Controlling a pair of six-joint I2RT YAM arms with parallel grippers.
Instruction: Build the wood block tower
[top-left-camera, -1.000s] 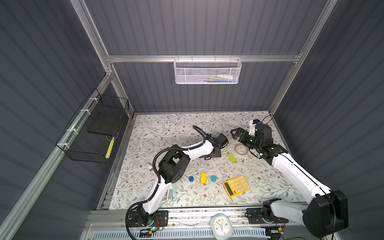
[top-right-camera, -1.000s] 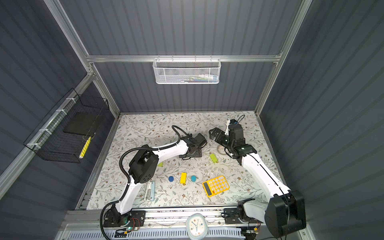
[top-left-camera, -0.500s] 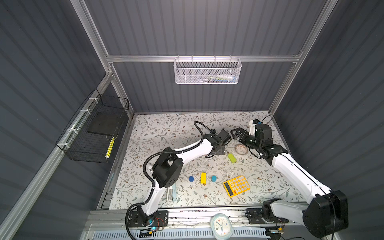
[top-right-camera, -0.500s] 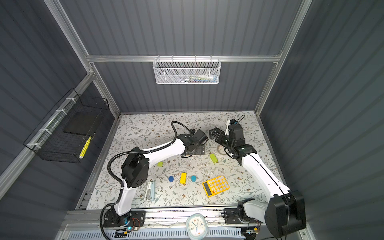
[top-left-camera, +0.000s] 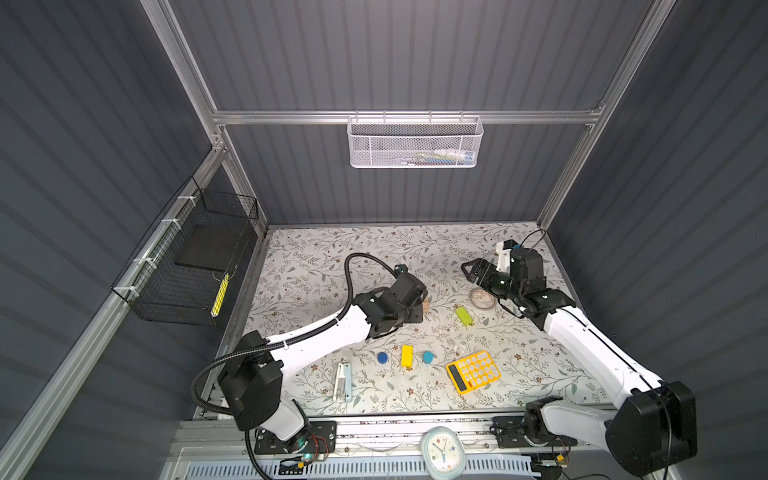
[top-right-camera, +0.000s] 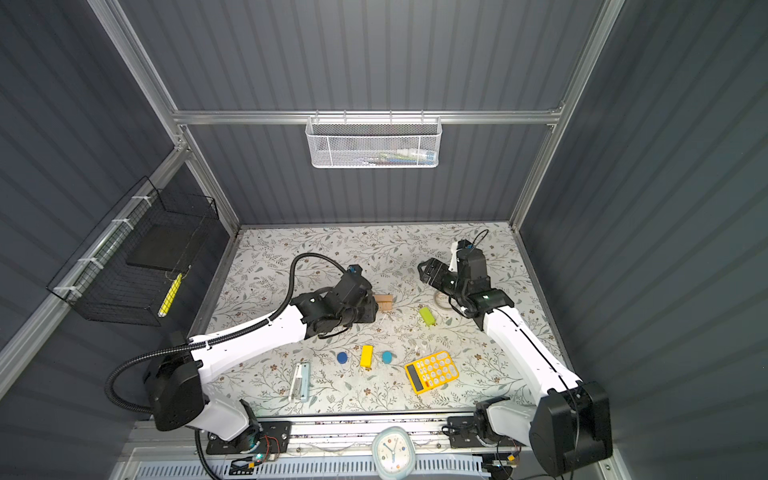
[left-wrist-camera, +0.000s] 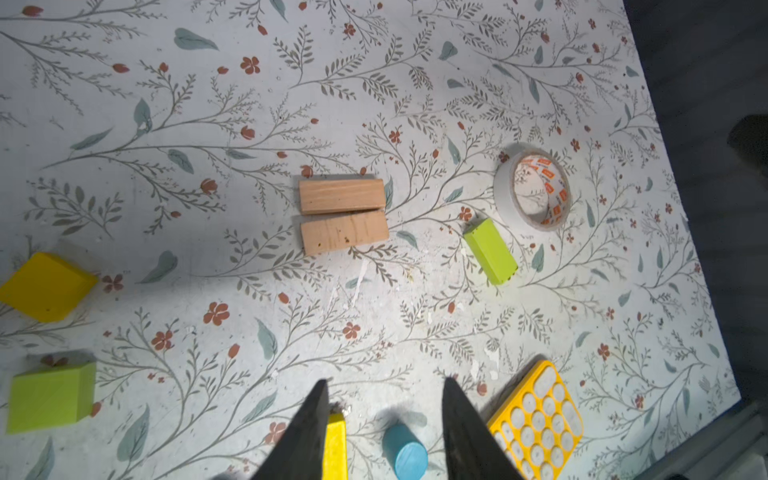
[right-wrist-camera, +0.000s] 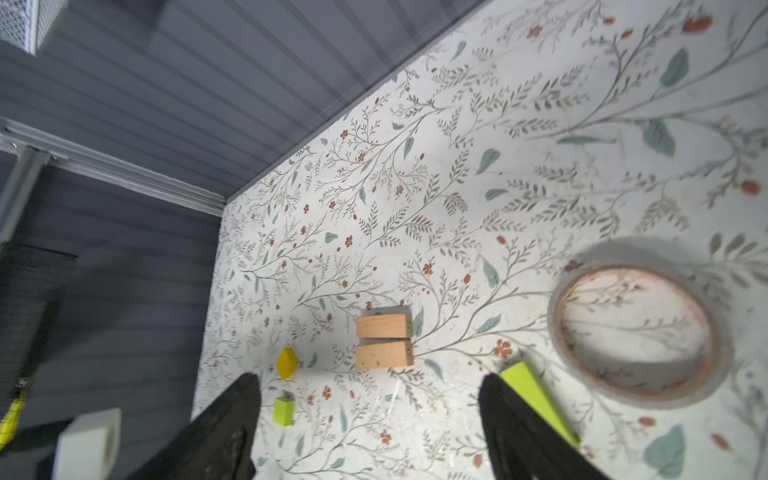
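The floral-papered table (top-left-camera: 316, 266) fills the floor of the grey-walled cell. Every block of the tower in sight lies loose on it, each directly on the paper. The left arm (top-left-camera: 316, 336) reaches from the front left corner to the middle of the table. The right arm (top-left-camera: 590, 345) runs up the right side toward the back. A black wire basket (top-left-camera: 195, 266) hangs on the left wall and a white mesh basket (top-left-camera: 415, 141) on the back rail.

The left tool (left-wrist-camera: 384, 380) hangs released above the table. In the left wrist view its two dark fingers (left-wrist-camera: 303, 432) stand apart, gripping nothing. The right tool (right-wrist-camera: 370, 375) is likewise spread and empty, held over the back right part of the table near the tape roll (top-left-camera: 482, 298).

The yellow calculator (top-left-camera: 473, 371) lies near the front, right of centre. The two tan bars (left-wrist-camera: 340, 195) lie flat side by side in the middle of the table, a narrow wedge-shaped gap between their long sides. In both top views the left wrist hides part of them. The lime-green bar (top-left-camera: 464, 316) lies just beside the tape roll, between it and the tan bars. The yellow bar (top-left-camera: 407, 355) lies near the front between the two blue cylinders (top-left-camera: 382, 357), one on each side and apart from it. A yellow cube (left-wrist-camera: 45, 286) and a lime-green cube (left-wrist-camera: 50, 397) sit near each other, well apart from the tan bars. The left arm covers them in the top views.
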